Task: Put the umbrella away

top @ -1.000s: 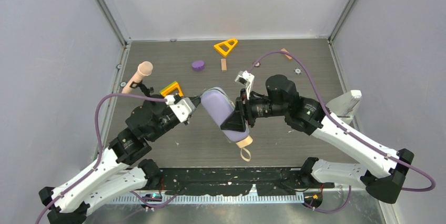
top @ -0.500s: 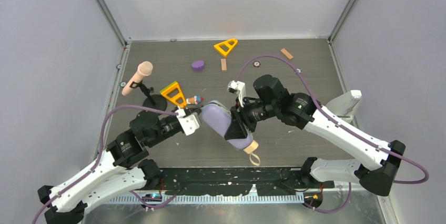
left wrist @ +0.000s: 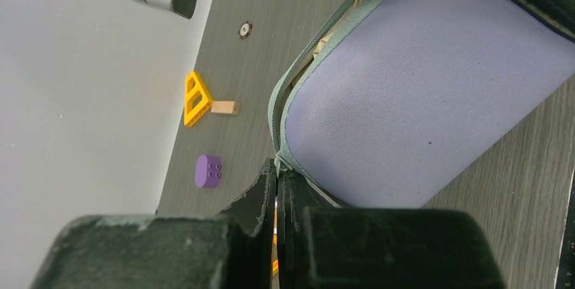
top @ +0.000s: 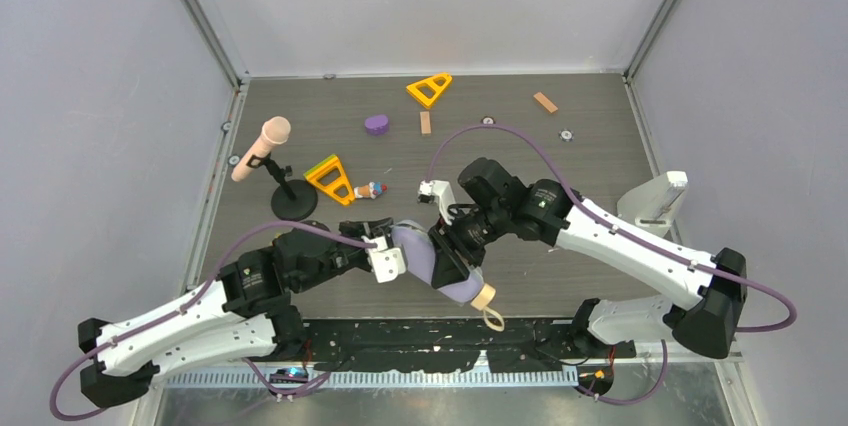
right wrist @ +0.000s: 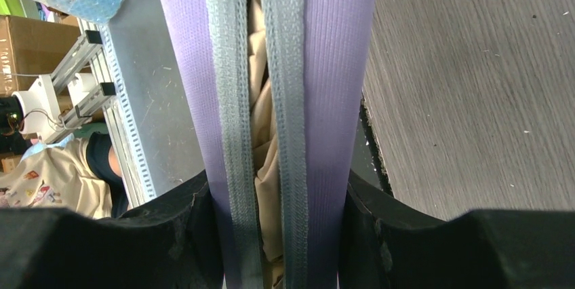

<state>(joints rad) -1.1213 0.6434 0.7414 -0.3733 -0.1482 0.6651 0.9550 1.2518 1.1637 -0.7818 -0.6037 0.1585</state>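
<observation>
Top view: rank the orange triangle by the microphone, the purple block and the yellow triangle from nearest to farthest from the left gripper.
From the left gripper:
1. orange triangle, beside the microphone stand.
2. purple block, mid-table, farther back.
3. yellow triangle, farthest back.

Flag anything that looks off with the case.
The lavender case gapes: its zipper tapes lie apart, beige umbrella fabric bulging between them. The tan handle and wrist loop stick out of its near end.
</observation>
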